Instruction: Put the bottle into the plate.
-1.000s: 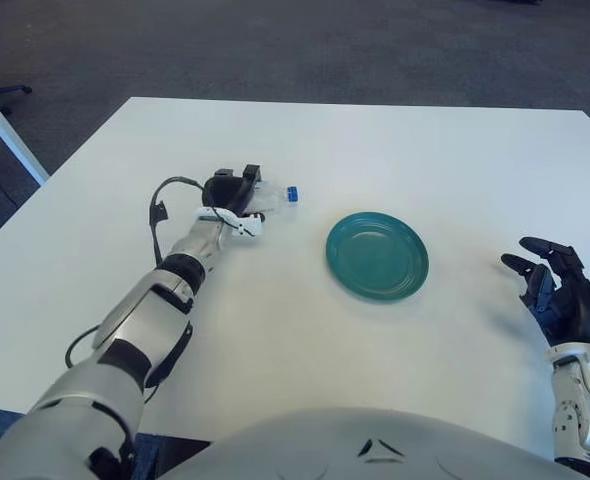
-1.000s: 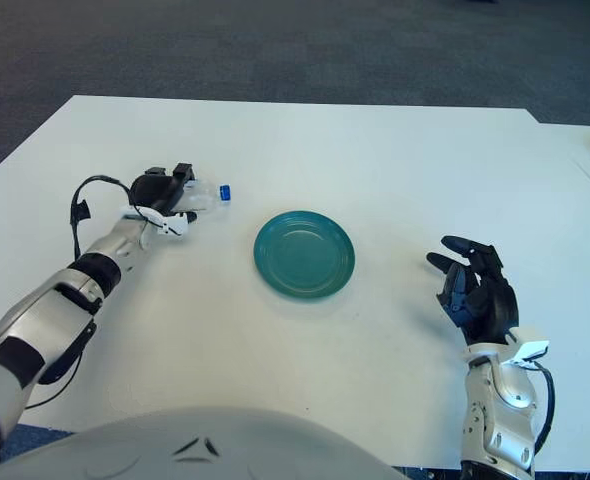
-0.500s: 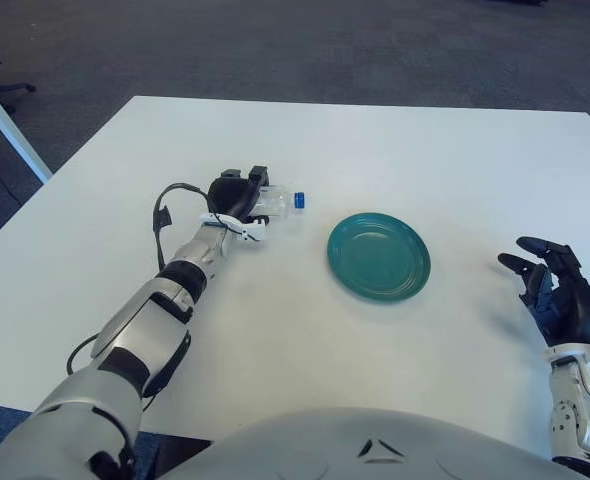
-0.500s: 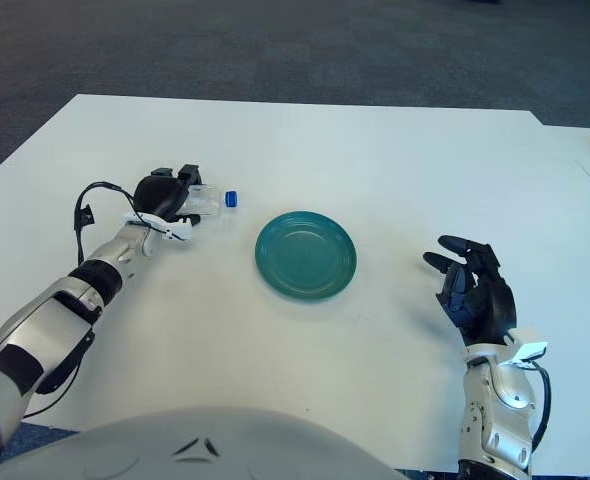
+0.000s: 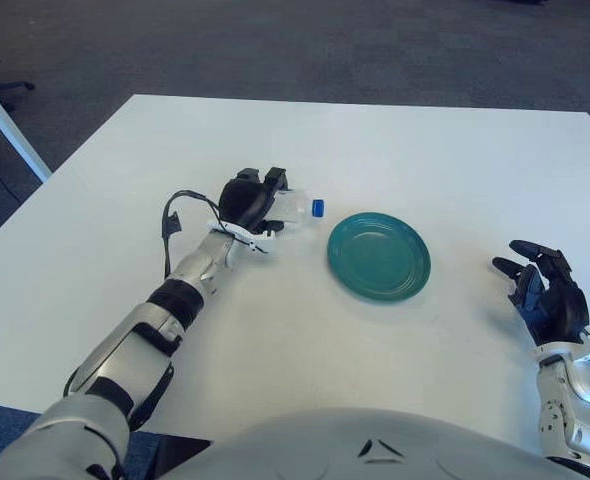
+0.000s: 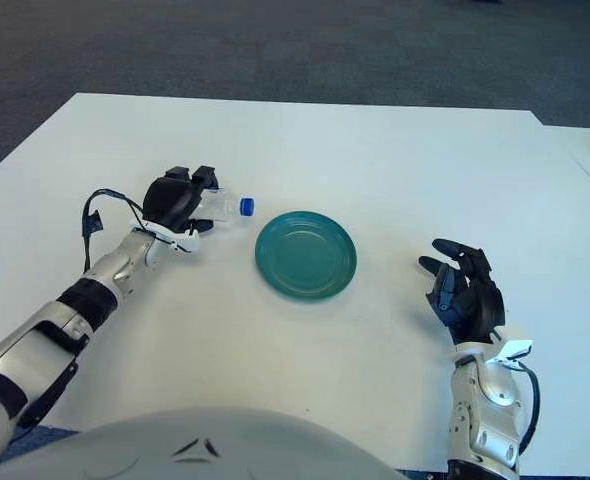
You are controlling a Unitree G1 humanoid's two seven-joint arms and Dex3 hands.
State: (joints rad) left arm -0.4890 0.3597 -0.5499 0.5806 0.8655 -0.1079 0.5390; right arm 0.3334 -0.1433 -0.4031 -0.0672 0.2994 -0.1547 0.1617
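Just right of our left hand (image 5: 249, 200), whose fingers clasp the bottle (image 5: 293, 207), sits the teal plate (image 5: 378, 255), holding nothing; our right hand (image 5: 543, 300) shows spread beyond it.

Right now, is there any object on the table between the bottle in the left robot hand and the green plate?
Nothing visible. The left robot hand holds the bottle, cap toward the plate; only bare table lies between. The right robot hand shows right of the plate.

Left hand (image 5: 247, 200) extended forward, fingers curled; right hand (image 5: 545, 300) raised, fingers relaxed.
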